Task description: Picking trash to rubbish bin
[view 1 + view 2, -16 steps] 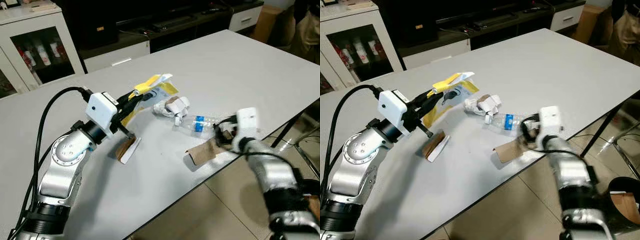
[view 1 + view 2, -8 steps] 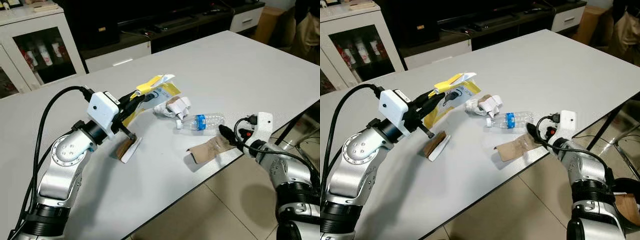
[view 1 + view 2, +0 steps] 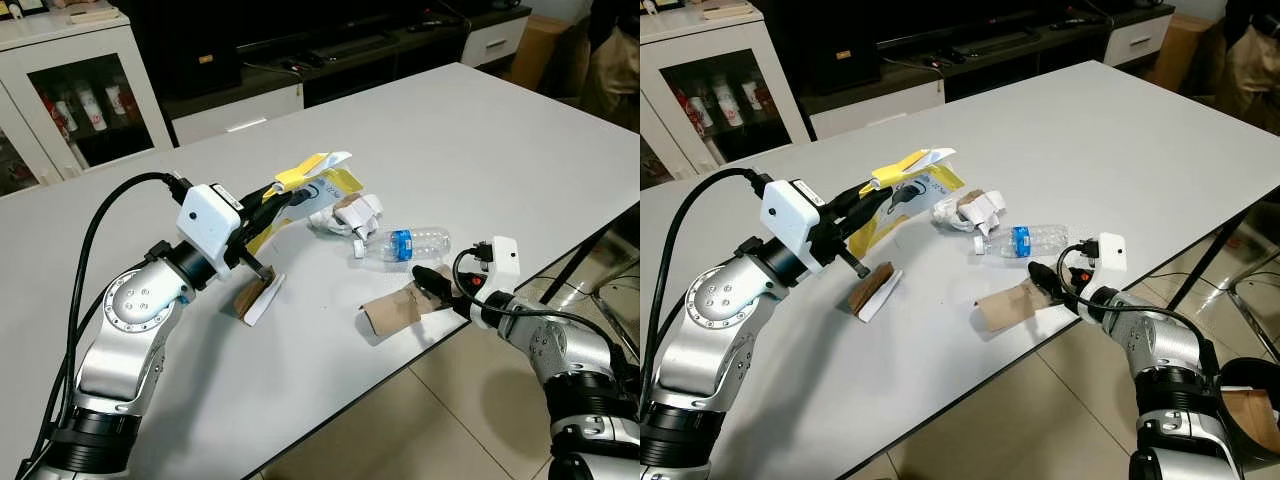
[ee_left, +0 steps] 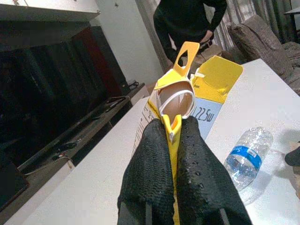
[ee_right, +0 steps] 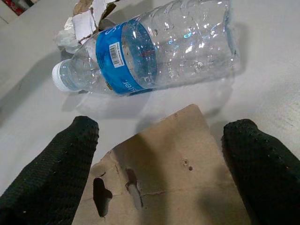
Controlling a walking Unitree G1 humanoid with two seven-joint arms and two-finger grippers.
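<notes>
My left gripper (image 4: 172,124) is shut on a yellow and white carton (image 3: 318,175), holding it tilted well above the table (image 3: 480,130). A clear plastic bottle (image 3: 405,243) with a blue label lies on its side near the front edge. Just before it lies a flat piece of brown cardboard (image 3: 392,311), just in from the edge. My right gripper (image 3: 428,282) is open at that edge, one finger on each side of the brown cardboard (image 5: 178,154), with the bottle (image 5: 154,47) just beyond.
Crumpled white paper (image 3: 345,213) lies beside the bottle's cap. A small brown and white scrap (image 3: 257,295) rests under my left arm. A black bin (image 3: 1252,400) stands on the floor at the right. A glass-door cabinet (image 3: 70,90) stands behind; a person (image 4: 187,23) stands beyond.
My right gripper pulled back off the table edge, then came in low at the brown cardboard, which slid a little to the left. The left arm barely moved.
</notes>
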